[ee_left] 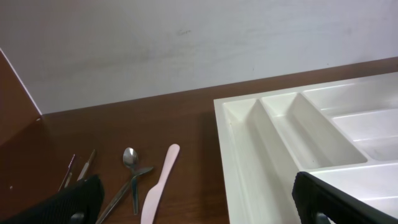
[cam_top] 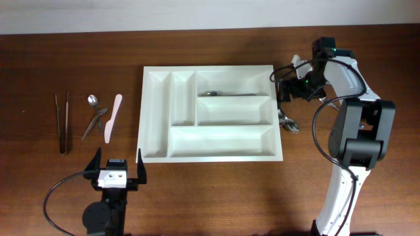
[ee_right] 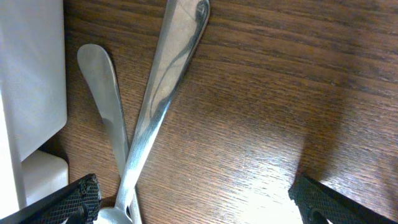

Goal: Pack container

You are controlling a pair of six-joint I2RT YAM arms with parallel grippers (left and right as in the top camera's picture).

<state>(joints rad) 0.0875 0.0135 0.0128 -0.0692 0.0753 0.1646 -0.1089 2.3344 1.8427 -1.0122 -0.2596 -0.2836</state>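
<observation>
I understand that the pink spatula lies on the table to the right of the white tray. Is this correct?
Not quite. The pink spatula does lie on the table, but to the left of the white tray, not to the right. The overhead view shows it, beside a small spoon.

No readable text, label or number shows anywhere.

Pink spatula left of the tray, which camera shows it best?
Overhead: the pink spatula shows whole and unobstructed, though small. The left wrist view shows it larger, but cut off at the frame's bottom edge. The right wrist view misses it entirely.
</observation>
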